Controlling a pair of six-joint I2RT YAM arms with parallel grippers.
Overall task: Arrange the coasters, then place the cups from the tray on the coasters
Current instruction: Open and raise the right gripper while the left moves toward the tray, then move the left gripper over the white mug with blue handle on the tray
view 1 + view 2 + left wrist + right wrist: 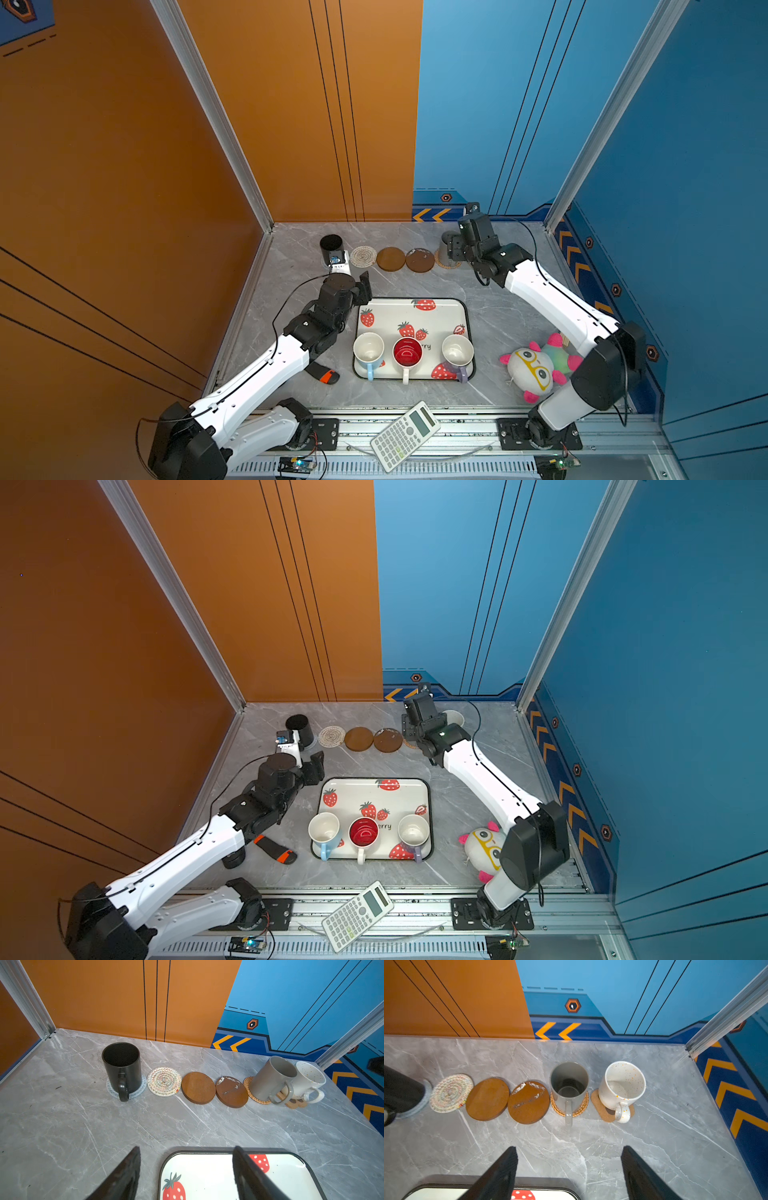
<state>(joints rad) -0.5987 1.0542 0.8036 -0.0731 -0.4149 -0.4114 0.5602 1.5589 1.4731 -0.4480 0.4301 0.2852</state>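
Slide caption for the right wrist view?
Right gripper, jaws open, facing grey mug and speckled mug on coasters; white woven coaster and two brown discs bare.

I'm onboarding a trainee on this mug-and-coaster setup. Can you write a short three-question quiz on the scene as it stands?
1. How many mugs stand on the tray?
2. True or false: the grey mug stands on the paw-shaped coaster.
3. Which claw holds a mug? A) left B) right C) neither

Key
1. Three: the light blue mug, the red-inside mug and the lavender mug.
2. False: it stands on the tan woven coaster.
3. C: the left claw and the right claw are both open and empty.
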